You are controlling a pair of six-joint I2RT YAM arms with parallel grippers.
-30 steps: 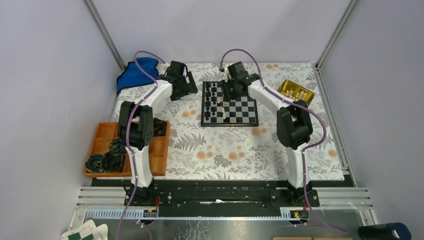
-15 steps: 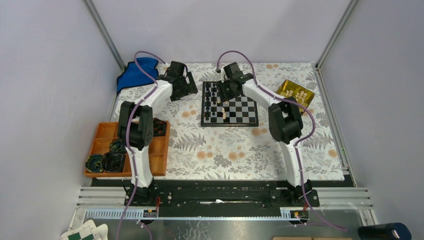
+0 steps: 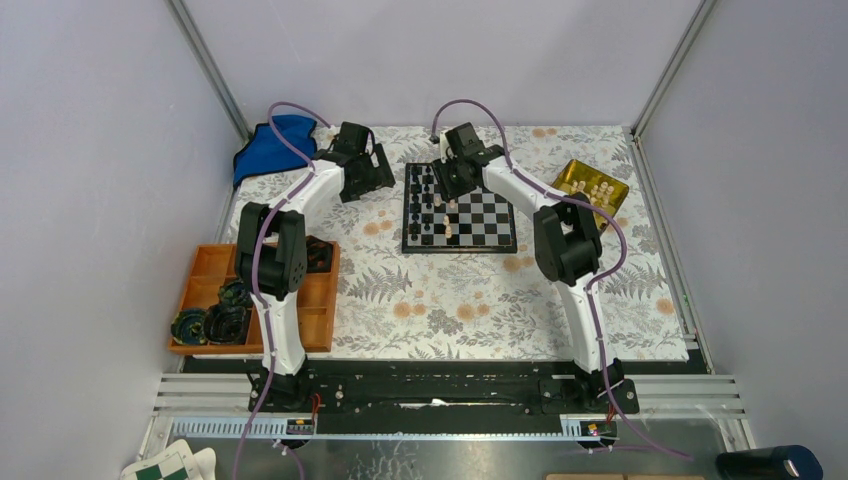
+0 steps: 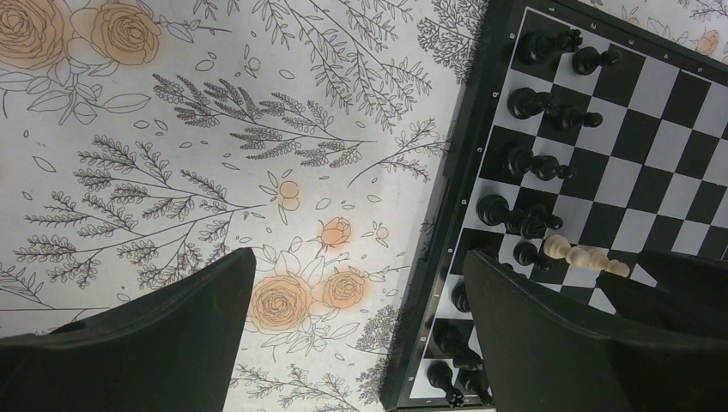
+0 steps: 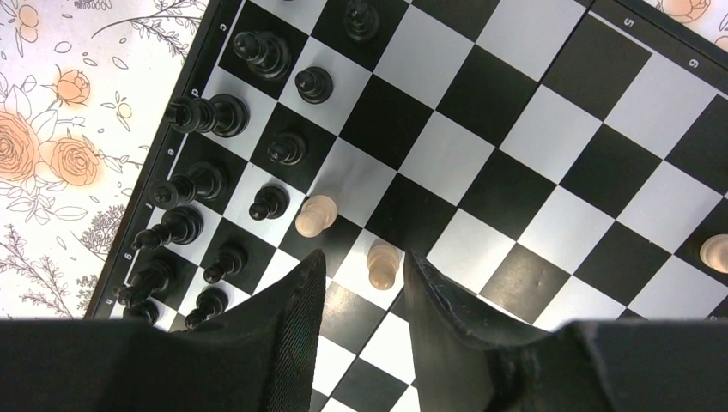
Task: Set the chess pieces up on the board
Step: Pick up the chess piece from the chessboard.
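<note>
The board [image 3: 489, 216] lies at the back middle of the table. Black chess pieces [image 5: 209, 114] fill its two left columns. My right gripper [image 5: 362, 257] hangs open low over the board [image 5: 549, 129], and a pale pawn [image 5: 382, 263] stands on a white square between its fingertips. A second pale piece [image 5: 315, 215] stands just beyond the left fingertip, and a third [image 5: 714, 251] sits at the right edge. My left gripper [image 4: 356, 266] is wide open and holds nothing, above the flowered cloth just left of the board's border [image 4: 464, 172]. In the top view the left gripper [image 3: 383, 178] and right gripper [image 3: 452, 190] flank the black rows.
A gold tin [image 3: 592, 185] holding several pale pieces sits right of the board. An orange tray [image 3: 212, 268] with dark items is at the left by the left arm. A blue cloth [image 3: 268, 145] lies in the back left corner. A green-and-white checkered thing [image 3: 165, 465] is below the rail.
My right arm has swung left, bringing its gripper further over the board's left half; its jaws widened, then narrowed a little. The left arm has not moved.
</note>
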